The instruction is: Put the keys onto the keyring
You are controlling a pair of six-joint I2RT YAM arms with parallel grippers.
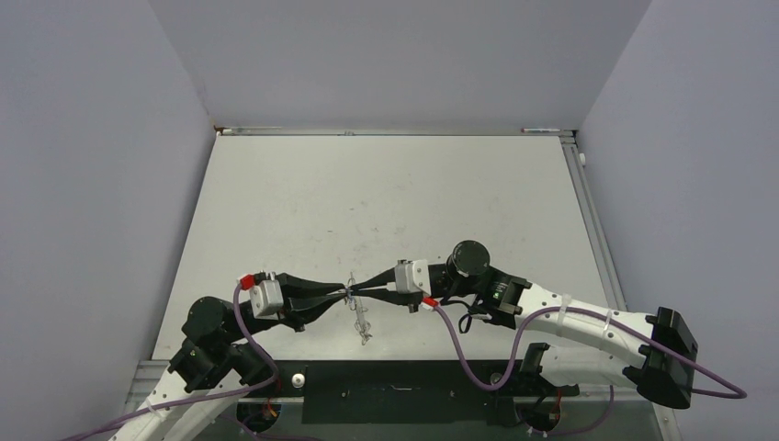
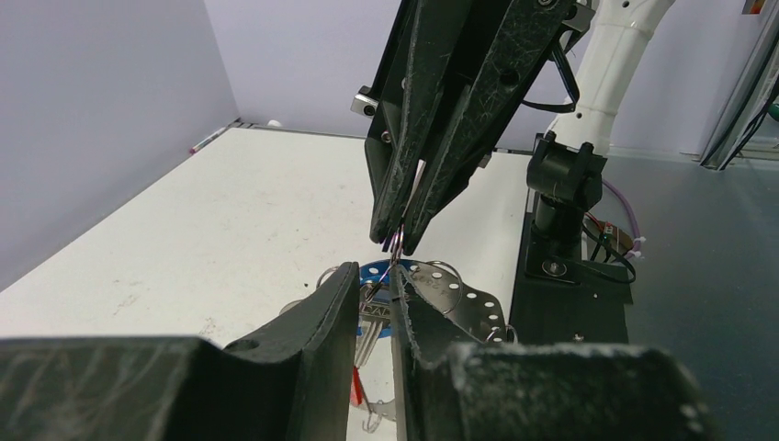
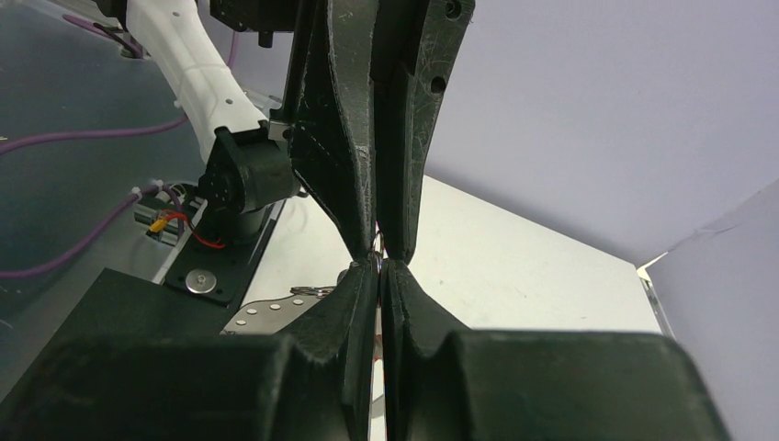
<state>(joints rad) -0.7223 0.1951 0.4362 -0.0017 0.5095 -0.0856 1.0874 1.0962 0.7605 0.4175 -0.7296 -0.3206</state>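
Two black-fingered grippers are met tip to tip above the near edge of the pale grey surface (image 1: 386, 202), a little left of its middle. The right gripper (image 3: 378, 272) has its fingers pressed together on a thin wire loop, judged to belong to the large, thin, silvery metal keyring (image 1: 361, 323). The rest of the keyring is seen just beneath the meeting point. The left gripper (image 2: 375, 276) has its fingers a narrow slit apart about the same wire; whether anything is pinched there cannot be told. The small blue-headed key (image 2: 371, 272) and the small red-headed key (image 2: 355, 386) are seen below these fingers, by the ring.

The step is judged to be the working of a loop, so the ring is best held steady while small, slow pulls are made. Little room is left toward the near edge; more is offered toward the far edge.
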